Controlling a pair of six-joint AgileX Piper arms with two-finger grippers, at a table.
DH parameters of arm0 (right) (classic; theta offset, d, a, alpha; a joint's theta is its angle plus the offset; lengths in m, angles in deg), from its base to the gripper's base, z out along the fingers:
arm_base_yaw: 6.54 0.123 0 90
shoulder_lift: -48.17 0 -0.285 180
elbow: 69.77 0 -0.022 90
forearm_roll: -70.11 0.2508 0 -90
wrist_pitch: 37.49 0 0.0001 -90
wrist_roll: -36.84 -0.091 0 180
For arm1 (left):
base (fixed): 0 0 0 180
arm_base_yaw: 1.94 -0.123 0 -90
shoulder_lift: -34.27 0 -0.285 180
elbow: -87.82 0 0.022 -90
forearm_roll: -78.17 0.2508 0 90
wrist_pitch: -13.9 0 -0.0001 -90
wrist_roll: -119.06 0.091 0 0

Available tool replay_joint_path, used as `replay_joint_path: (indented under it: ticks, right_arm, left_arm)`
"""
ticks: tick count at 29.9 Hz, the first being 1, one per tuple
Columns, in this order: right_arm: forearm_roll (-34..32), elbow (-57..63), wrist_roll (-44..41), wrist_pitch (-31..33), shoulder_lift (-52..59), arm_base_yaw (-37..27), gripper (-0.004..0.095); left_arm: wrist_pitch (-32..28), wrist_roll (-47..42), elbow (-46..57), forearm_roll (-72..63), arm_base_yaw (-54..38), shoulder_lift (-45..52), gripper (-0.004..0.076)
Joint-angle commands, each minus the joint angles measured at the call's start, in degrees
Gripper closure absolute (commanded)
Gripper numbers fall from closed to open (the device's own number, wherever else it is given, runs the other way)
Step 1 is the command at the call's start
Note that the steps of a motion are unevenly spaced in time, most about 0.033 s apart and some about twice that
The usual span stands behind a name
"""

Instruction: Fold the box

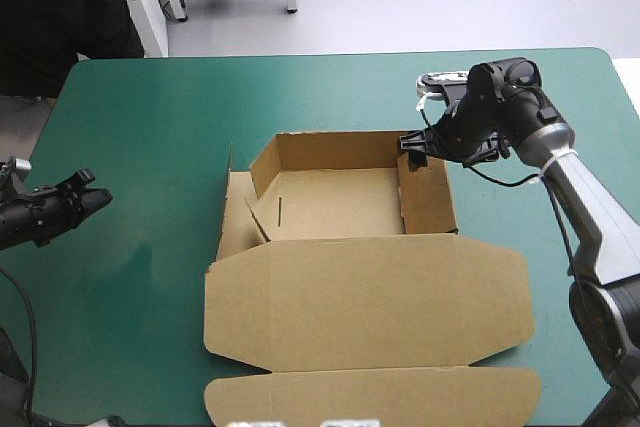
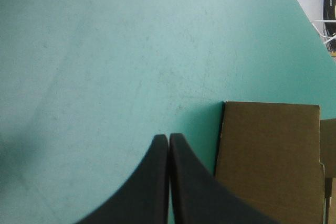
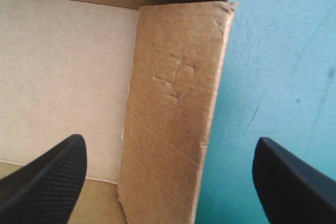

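The box [image 1: 340, 207] sits mid-desk, about half built by my reckoning; its far wall [image 1: 335, 147] and right wall [image 1: 430, 197] stand upright, the left side [image 1: 238, 215] lies splayed and untucked, and the lid [image 1: 370, 297] lies flat toward the near edge with its front flap [image 1: 370, 395] flat beyond it. My right hand [image 1: 415, 150] is released, fingers wide on either side of the right wall at the far right corner, gripping nothing; my left hand [image 1: 98, 197] is clenched on nothing near the left edge, well apart from the box. Left to do, I judge: raise and tuck the left side; secure the right wall. The desk [image 1: 150, 117] is flat teal-green, bare around the box; both arms have room at the sides, less at the near edge.
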Motion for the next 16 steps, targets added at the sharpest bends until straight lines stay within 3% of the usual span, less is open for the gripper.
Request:
replay_joint_path:
  ticks: [1,16]
  right_arm:
    - [-1.51,-0.32,-1.47,1.11,4.13,-0.01,0.0113]
    - [0.11,4.31,-1.49,-1.94,-1.18,-0.01,0.0113]
  left_arm:
    - [0.98,-0.24,-1.32,-3.30,-0.06,2.11,0.0734]
    - [0.47,-0.24,-1.32,-3.67,-0.06,2.11,0.0734]
